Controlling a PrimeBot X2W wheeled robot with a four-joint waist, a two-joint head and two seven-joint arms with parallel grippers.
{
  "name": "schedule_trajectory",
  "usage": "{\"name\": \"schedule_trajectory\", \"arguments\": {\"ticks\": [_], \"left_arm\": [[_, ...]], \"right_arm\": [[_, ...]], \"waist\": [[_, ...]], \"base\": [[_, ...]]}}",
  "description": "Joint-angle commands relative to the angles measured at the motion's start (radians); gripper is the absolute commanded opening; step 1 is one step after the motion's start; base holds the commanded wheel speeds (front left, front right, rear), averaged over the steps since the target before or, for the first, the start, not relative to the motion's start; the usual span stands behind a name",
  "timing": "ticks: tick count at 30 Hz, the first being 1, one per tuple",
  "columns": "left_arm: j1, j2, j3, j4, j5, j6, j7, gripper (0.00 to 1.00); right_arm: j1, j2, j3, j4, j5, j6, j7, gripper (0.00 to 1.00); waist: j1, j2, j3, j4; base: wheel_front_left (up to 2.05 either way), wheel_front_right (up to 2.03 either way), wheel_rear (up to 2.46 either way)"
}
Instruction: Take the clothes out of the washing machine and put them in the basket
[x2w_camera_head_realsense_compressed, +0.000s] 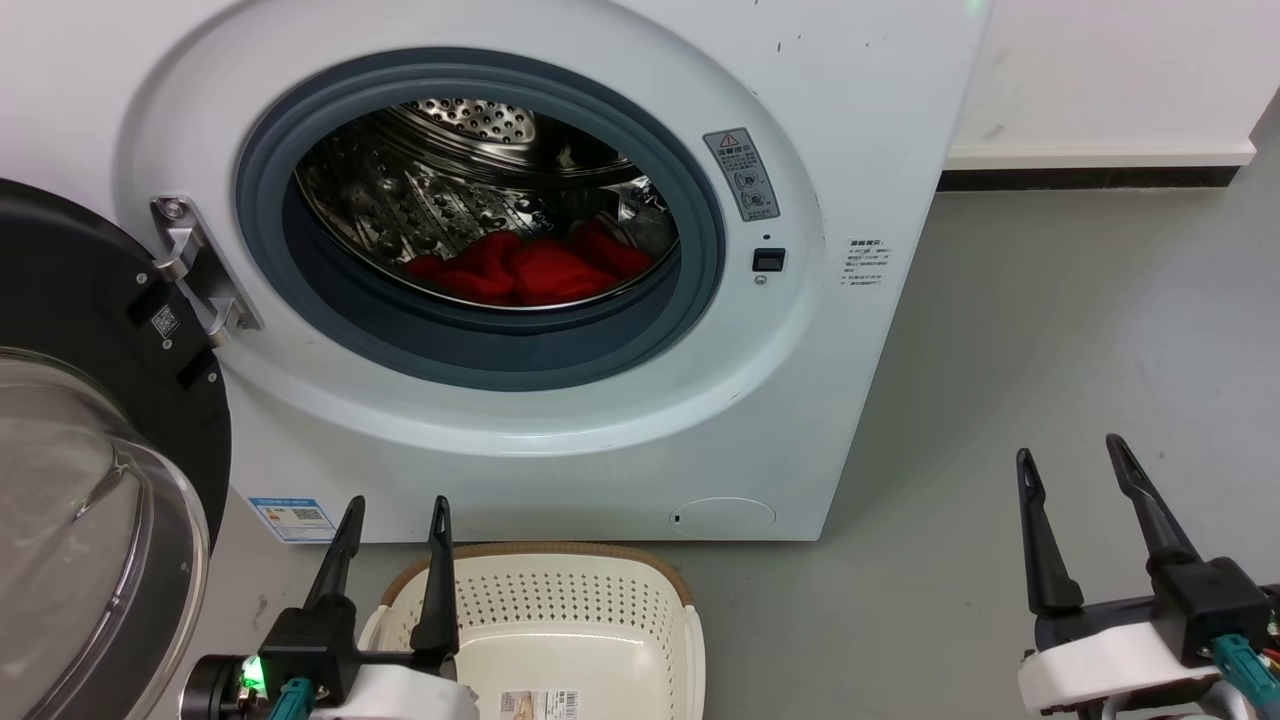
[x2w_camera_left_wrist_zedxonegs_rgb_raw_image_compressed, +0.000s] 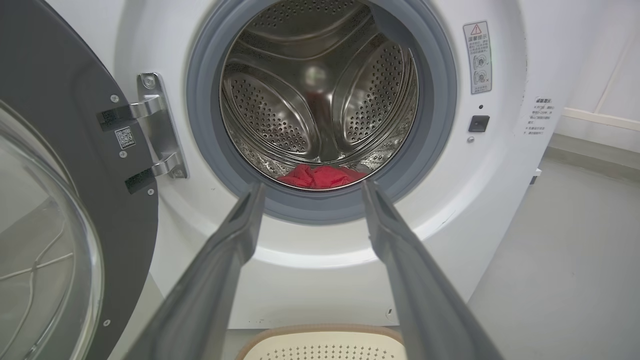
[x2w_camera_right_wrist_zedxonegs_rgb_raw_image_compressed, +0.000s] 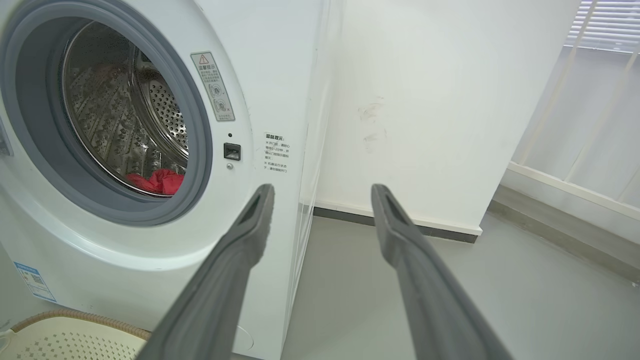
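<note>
**Washing machine**: a large white front-loader with a smooth painted shell, standing on a grey floor. I judge it the main obstacle. A reach that comes in low would drive a finger into the front panel instead of through the porthole.

**Door**: swung wide open at my left, a black frame around a domed bowl of clear glass. It stands near the left arm, so an outward swing there could knock it.

**Porthole seal**: a thick grey rubber ring with a raised lip. A dragged garment may catch on it.

**Drum**: shiny perforated steel with rounded ribs, hard and slick. Jaws closing too deep would scrape metal and pinch little cloth.

**Basket**: cream oval plastic with perforated walls, a brown woven-look rim and a label on its base. It holds nothing and sits on the floor just before the machine's foot, below the porthole. It looks light, so a brush from the arm could shove it aside and the drop would miss.

**Clothes**: a plain, bright red, soft crumpled heap on the drum's bottom, near the front lip. Limp fabric may slip from a shallow pinch or trail over the rim.

**Left gripper**: over the basket's left edge in the head view, aimed at the porthole. Its jaws are fully parted and hold nothing.

**Right gripper**: well to the right, over the floor. Its jaws are likewise parted and hold nothing.
</note>
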Motion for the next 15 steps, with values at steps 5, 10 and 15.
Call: {"name": "schedule_trajectory", "arguments": {"ticks": [5, 10, 15], "left_arm": [[0.015, -0.012, 0.020, 0.016, 0.013, -0.046, -0.014, 1.00], [0.017, -0.018, 0.020, 0.040, 0.044, -0.071, -0.019, 1.00], [0.009, -0.022, 0.022, 0.040, 0.055, -0.075, -0.019, 1.00]], "right_arm": [[0.014, -0.002, -0.014, 0.024, 0.018, -0.001, -0.015, 1.00], [0.018, -0.002, -0.012, 0.033, -0.002, -0.001, -0.019, 1.00], [0.016, -0.002, -0.008, 0.044, 0.003, -0.001, -0.018, 1.00]], "waist": [[-0.0001, 0.0000, 0.000, 0.000], [-0.0001, 0.0000, 0.000, 0.001], [-0.0001, 0.0000, 0.000, 0.000]], "base": [[0.00, 0.00, 0.00], [0.00, 0.00, 0.00], [0.00, 0.00, 0.00]]}}
